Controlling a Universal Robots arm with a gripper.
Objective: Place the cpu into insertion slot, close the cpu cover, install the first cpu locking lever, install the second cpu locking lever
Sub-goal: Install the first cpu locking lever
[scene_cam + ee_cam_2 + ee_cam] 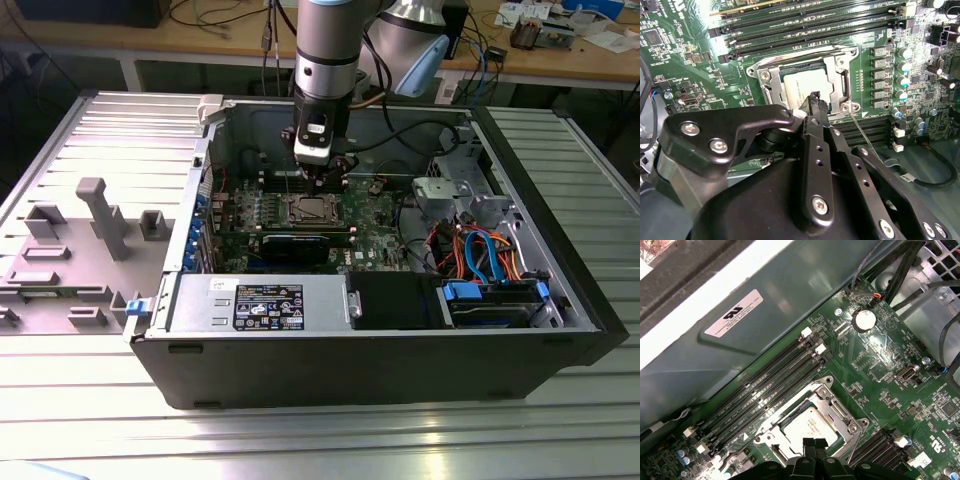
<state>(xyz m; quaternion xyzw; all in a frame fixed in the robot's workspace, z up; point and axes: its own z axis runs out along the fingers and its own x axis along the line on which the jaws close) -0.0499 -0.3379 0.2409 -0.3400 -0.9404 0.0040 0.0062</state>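
Seated cpu (807, 426) under lowered cpu cover (838, 422). gripper (813, 444) clenched, empty, at cover's edge: bear squarely on frame, never chip.

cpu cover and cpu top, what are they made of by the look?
cpu cover: looks like bare stamped sheet metal, probably steel; silver, with glints on its bent edges. cpu: metal top, matte pale grey, flat, evenly lit; which metal I cannot tell.
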